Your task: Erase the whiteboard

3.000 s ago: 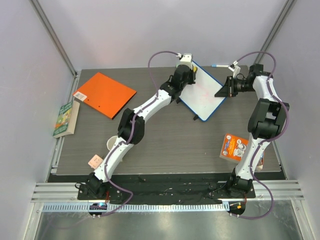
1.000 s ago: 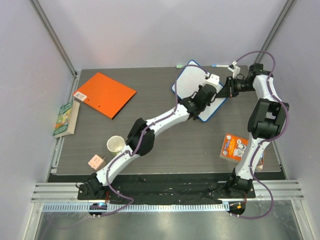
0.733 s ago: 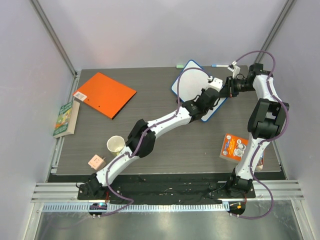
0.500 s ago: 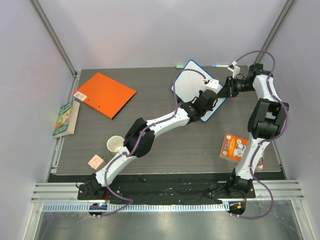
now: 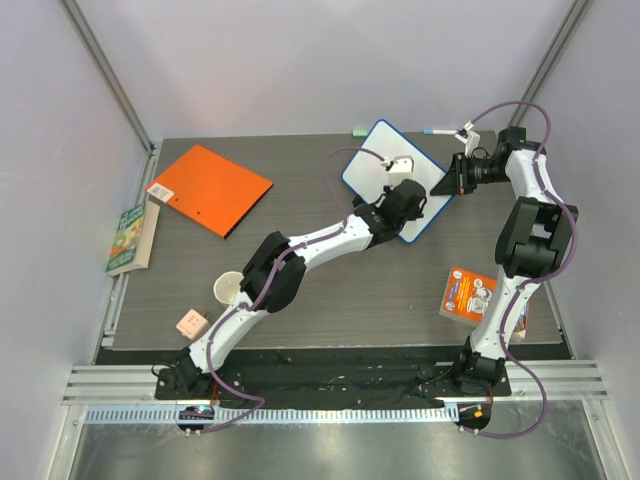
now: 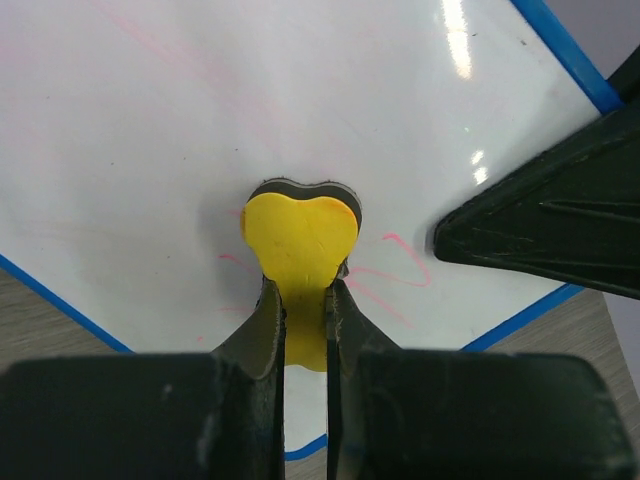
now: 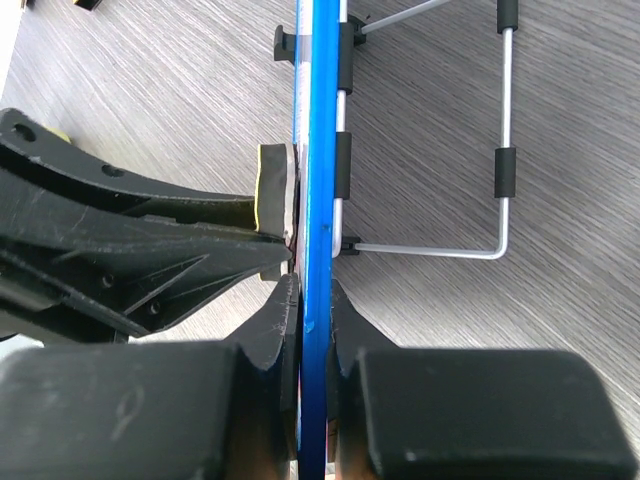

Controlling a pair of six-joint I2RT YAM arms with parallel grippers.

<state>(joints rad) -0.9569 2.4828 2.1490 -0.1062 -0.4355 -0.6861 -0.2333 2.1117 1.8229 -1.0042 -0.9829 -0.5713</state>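
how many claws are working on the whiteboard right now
2. The left claw grips a yellow eraser pressed against the whiteboard face. The right claw is clamped on the board's blue rim.

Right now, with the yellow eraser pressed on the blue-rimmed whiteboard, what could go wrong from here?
1. The right gripper clamps the blue-rimmed white whiteboard only at its rim; wiping pressure could make it pivot or slip.
2. Some faint red marks lie between the yellow heart-shaped eraser and the right gripper's black finger; wiping there may knock the grippers together.
3. The left gripper pinches only the eraser's narrow middle; it could twist out.
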